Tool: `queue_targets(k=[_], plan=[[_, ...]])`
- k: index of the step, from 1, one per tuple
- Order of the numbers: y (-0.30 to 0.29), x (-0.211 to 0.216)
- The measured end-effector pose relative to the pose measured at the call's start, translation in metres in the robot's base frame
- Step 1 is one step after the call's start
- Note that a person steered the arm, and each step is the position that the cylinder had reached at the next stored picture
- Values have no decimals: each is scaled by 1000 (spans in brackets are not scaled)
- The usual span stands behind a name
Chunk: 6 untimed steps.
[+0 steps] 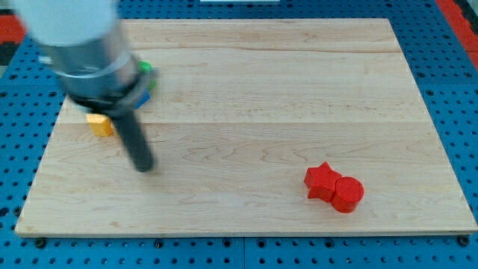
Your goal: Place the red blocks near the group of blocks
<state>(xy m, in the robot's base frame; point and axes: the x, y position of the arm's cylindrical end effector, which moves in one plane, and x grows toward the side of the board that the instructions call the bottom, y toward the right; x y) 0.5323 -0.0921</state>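
My tip (143, 166) rests on the wooden bench (261, 90) in the left half of the frame; this end effector is a plain dark rod with no jaws, gripping nothing. Just up and left of it lies a yellow block (99, 124), with a green block (147, 69) and a blue block (143, 96) partly hidden behind the arm. No writing is readable. The red star block (321, 181) and red cylinder (348, 194) touch each other at lower right, well apart from my tip.

board (254, 97): pale wood, smooth, visible grain
red blocks (334, 187): matt, look painted
rod (133, 138): dark, dull, kinda blurry
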Motion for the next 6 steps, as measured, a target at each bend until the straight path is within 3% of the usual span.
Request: queue_targets(k=[1, 3, 4, 5, 6], plan=[[27, 81], [49, 87], [81, 86], [165, 87], [180, 87]])
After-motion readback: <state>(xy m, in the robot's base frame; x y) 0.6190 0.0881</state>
